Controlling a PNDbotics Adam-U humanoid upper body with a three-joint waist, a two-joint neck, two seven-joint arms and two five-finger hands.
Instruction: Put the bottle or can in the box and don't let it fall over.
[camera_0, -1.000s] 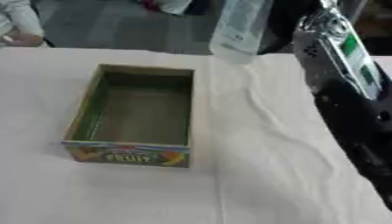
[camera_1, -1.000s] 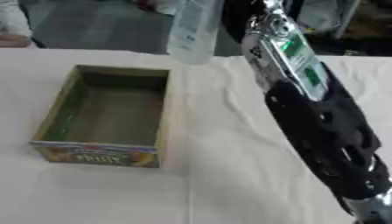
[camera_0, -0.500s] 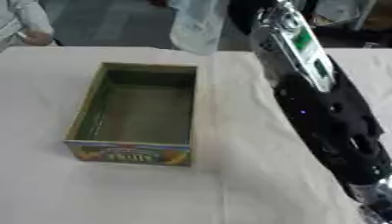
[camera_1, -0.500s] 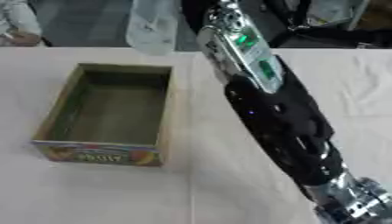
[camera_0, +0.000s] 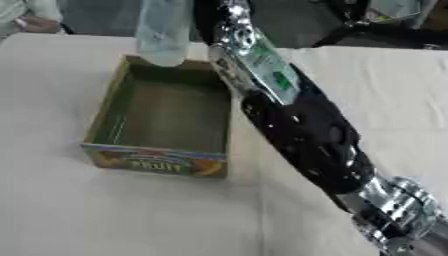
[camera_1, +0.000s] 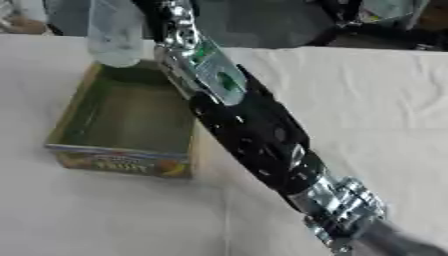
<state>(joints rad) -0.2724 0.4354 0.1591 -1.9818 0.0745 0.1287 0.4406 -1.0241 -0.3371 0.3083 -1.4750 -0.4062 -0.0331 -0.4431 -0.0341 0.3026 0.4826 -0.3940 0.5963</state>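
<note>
- Left eye view shows the right arm (camera_0: 302, 125) coming in from the lower right and reaching far up across the picture.
- It is black, with shiny silver parts and a green patch near the wrist.
- The right hand (camera_0: 229, 20) is at the top edge, blurry and partly cut off.
- I cannot tell if its fingers are curled round something or spread out.
- A clear plastic bottle (camera_0: 164, 32) is just beside that hand.
- The bottle stands almost straight up, and its top is cut off by the edge of the picture.
- The bottom of the bottle shows in front of the far edge of the box (camera_0: 166, 110).
- I cannot tell whether the bottle touches the box or stays above it.
- The box is an open cardboard one, greenish inside.
- Its front wall has bright fruit colours and the word FRUIT on it.
- The box sits on the table (camera_0: 105, 210), which has a white cloth with soft folds.
- The arm crosses over the right side of the box.
- The left hand shows in neither view.
</note>
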